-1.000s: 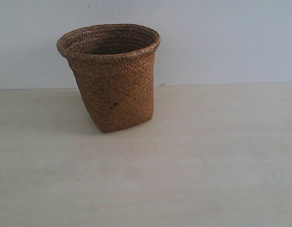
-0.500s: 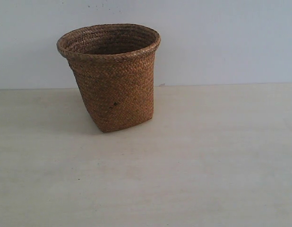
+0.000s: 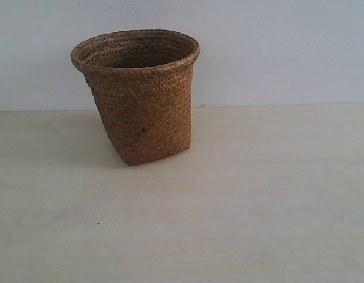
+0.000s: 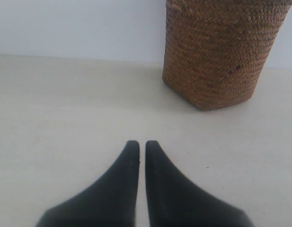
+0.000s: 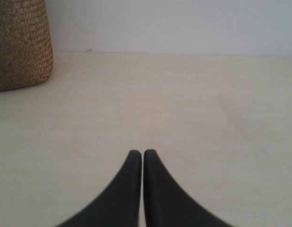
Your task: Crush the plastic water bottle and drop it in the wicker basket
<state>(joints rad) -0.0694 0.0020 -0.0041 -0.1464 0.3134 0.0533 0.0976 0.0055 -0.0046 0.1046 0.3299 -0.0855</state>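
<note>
Left end effector (image 4: 141, 144) and right end effector (image 5: 142, 153) both pressed together over the counter (image 3: 258, 194); wicker basket (image 3: 141, 100) upright ahead of both

A pale, cream-coloured table (image 3: 258, 206) fills the near and middle ground, its matt top showing faint grain that runs left to right. At its far edge it meets a plain, whitish-blue wall (image 3: 276, 53), the join a straight line across the scene. A few tiny dark specks (image 3: 120, 7) dot the wall high up, left of centre. A small fleck (image 3: 201, 106) sits on that join, just right of centre; it is too small to identify.
</note>
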